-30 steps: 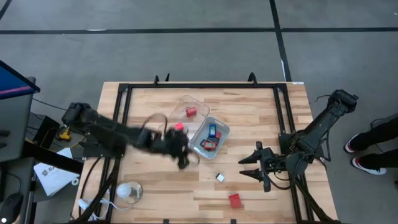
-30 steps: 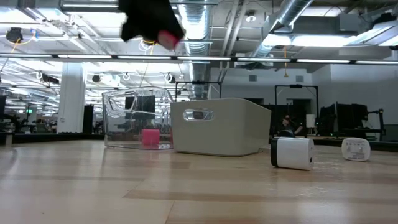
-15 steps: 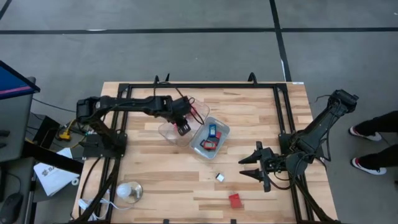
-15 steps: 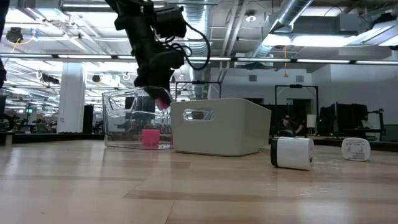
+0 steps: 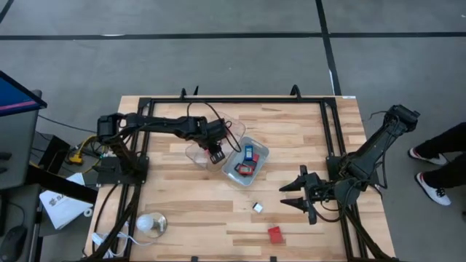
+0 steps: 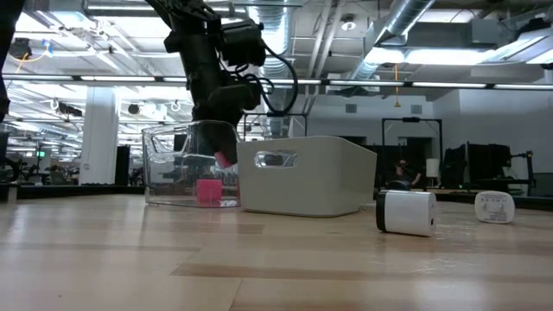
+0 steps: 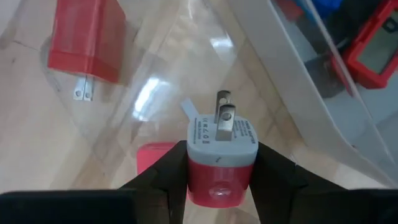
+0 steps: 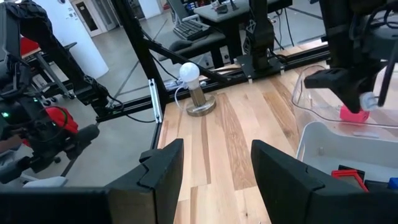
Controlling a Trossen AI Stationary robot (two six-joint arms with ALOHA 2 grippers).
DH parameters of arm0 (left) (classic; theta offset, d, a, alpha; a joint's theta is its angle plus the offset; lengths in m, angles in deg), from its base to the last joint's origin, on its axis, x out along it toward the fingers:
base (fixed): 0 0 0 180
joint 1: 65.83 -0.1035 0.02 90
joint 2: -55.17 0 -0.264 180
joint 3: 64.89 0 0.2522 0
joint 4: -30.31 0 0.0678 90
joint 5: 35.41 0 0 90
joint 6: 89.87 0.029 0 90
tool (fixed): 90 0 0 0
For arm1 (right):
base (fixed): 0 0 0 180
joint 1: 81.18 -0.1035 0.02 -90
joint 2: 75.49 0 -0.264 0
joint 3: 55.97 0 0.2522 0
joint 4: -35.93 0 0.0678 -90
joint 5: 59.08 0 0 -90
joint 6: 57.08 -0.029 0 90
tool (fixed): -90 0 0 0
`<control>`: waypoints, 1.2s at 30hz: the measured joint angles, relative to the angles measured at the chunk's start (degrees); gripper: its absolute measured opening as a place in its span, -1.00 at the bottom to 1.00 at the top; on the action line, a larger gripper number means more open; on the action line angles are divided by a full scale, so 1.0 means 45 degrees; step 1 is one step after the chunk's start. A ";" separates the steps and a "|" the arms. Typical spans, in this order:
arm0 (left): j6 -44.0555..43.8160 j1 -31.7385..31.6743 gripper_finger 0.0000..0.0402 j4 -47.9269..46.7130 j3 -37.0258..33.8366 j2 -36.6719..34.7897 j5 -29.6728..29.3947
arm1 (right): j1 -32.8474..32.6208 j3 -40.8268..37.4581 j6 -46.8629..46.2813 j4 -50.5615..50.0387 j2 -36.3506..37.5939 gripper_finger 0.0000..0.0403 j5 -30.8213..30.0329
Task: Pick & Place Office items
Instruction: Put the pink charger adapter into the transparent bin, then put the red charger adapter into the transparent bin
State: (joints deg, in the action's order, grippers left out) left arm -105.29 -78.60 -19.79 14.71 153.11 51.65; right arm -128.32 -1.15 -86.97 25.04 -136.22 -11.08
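The left gripper (image 5: 215,153) hung over the clear plastic tray (image 5: 198,154) left of centre in the high view, its jaws closed narrowly on a red plug adapter (image 7: 221,163) with a grey face and two metal prongs pointing toward the wrist camera. In the low view that adapter (image 6: 224,159) sat inside the tray's clear walls (image 6: 164,164), above a second red plug adapter (image 6: 207,190) resting on the tray floor; the left wrist view showed this one (image 7: 87,38) at upper left, prongs down.

Just beside the clear tray stood a grey-white bin (image 5: 263,156) holding red and blue items (image 5: 246,163). Lower centre of the high view, a small white piece (image 5: 257,207) and a red block (image 5: 274,234) lay on the pale wooden tabletop (image 5: 291,131), well apart from the trays. A round whitish object with a cord (image 5: 149,223) sat at lower left.

The right gripper (image 5: 290,195) waited at centre right above the wood, jaws standing apart and holding nothing.

Around the table lay grey floor with dark lines; a person's shoes (image 5: 428,192) showed at the right edge. The low view looked into a hall with ceiling ducts and strip lights.
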 joint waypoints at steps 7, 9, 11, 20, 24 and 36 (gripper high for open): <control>0.0335 0.0000 0.24 0.0106 0.0010 -0.0404 0.0000 | -0.0005 0.0000 -0.0025 -0.0015 0.0000 -0.10 -0.0001; 0.0367 0.0000 0.37 0.0138 0.0013 -0.0532 0.0000 | -0.0005 0.0000 -0.0025 -0.0019 0.0005 -0.10 -0.0006; 0.0375 0.0000 0.44 0.0038 0.0010 -0.0738 0.0004 | -0.0005 0.0000 -0.0025 -0.0087 0.0002 -0.10 -0.0006; 0.0369 0.1406 0.34 0.1584 0.0005 -0.3297 0.2616 | -0.0005 0.0000 -0.0597 -0.0675 0.0005 -0.10 -0.0002; 0.0511 0.3405 0.21 0.3643 0.0010 -0.4404 0.3089 | -0.0005 0.0000 -0.0705 -0.0885 0.0005 -0.10 0.0034; 0.5556 1.0612 0.13 0.9616 0.0005 -0.4095 -0.2648 | -0.0119 0.0000 -0.3821 -0.0879 -0.1464 -0.10 0.0531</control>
State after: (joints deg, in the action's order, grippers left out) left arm -80.29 -30.85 23.49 14.73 134.68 39.73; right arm -128.85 -1.15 -104.16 21.08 -142.80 -8.69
